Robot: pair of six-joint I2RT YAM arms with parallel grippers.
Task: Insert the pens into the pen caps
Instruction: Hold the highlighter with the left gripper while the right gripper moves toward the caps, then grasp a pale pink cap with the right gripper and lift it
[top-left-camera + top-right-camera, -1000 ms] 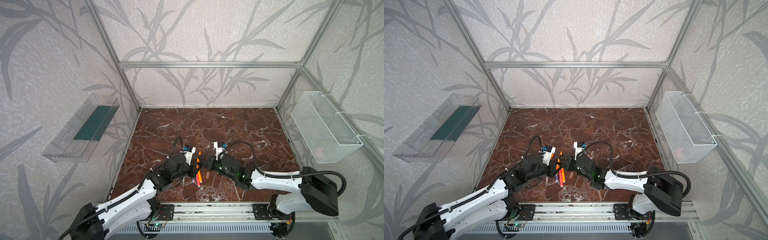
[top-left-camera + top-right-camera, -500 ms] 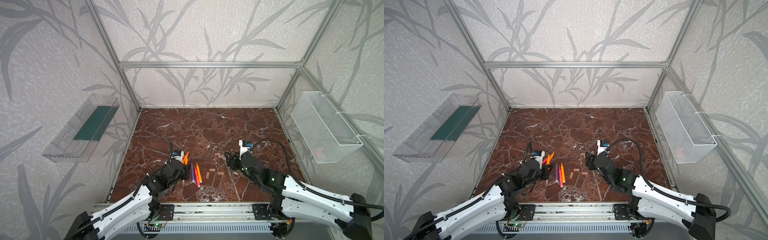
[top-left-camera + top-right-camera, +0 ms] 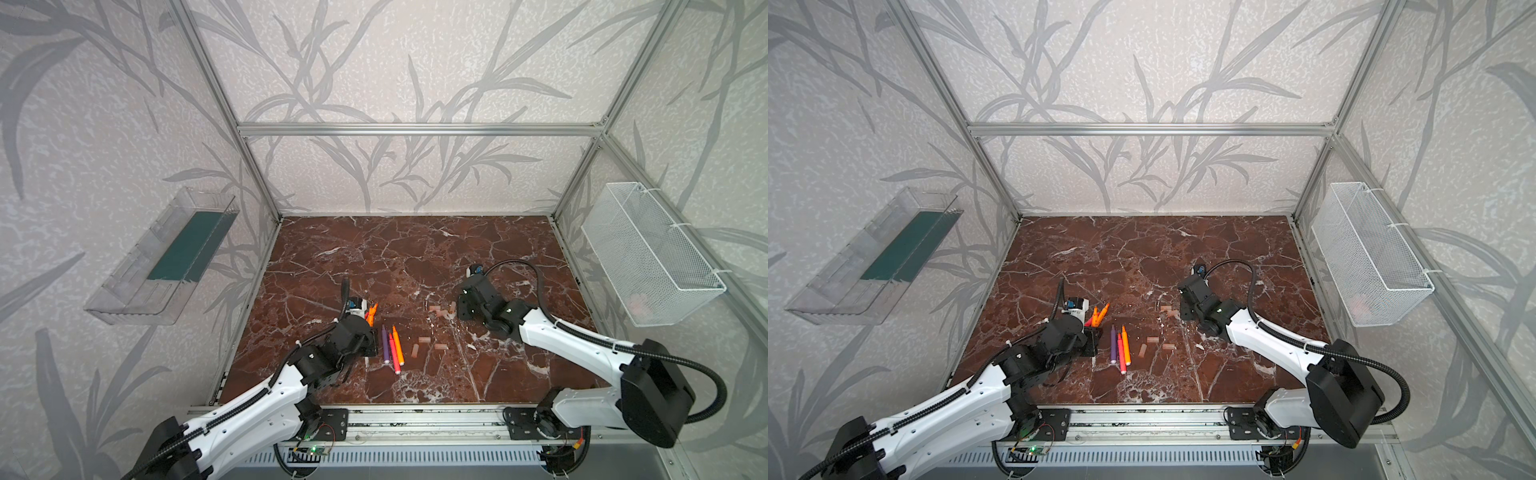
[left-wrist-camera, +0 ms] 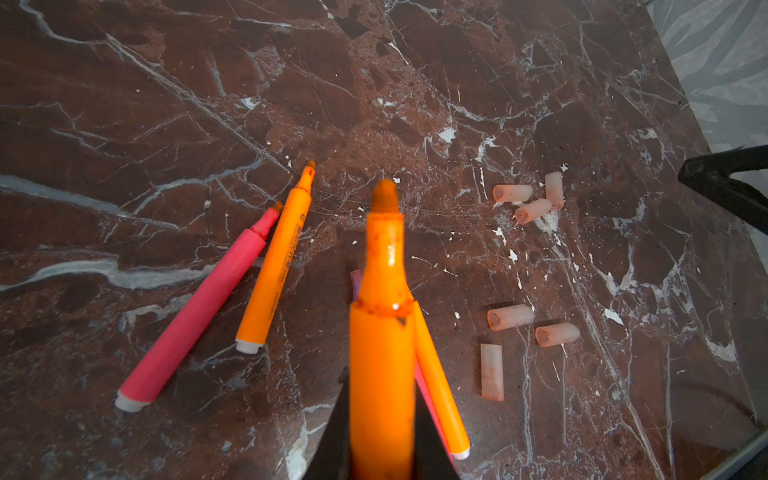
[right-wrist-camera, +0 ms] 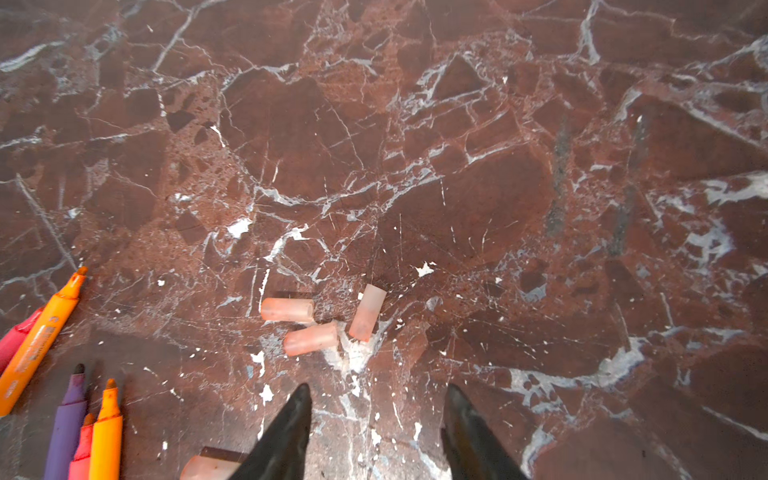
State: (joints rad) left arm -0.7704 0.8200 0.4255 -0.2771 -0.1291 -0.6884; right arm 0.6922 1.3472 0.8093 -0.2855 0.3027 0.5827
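Pens [image 3: 395, 353] were spread on the counter [image 3: 415, 257], apart from one that was gripped. The purple pen [image 3: 385, 345] was laid flat, with a pink pen [image 3: 1121, 357] just beside it on its right and an orange pen [image 3: 1125, 349] just beside that one. All three tips were turned the same way and left bare.

Left of the purple pen and beyond its tip, a second pink pen [image 4: 195, 307] and a second orange pen [image 4: 274, 257] were laid side by side, also uncapped. The left hand [image 4: 382, 415] was seen just left of the purple pen, clamped on a third orange pen [image 4: 382, 270]. That pen was held above the counter with its stained tip bare.

Six pale, translucent caps [image 3: 423, 340] were laid on their sides. Three were scattered a little to the right of the purple pen, past the orange pen beside it. The other three [image 5: 311, 338] were clustered farther right of the purple pen and farther back.

The right hand [image 5: 376, 395] was placed next to that farther cluster, on the side away from the purple pen. It was spread apart with nothing between its two halves, and the cluster was left untouched just in front of it.
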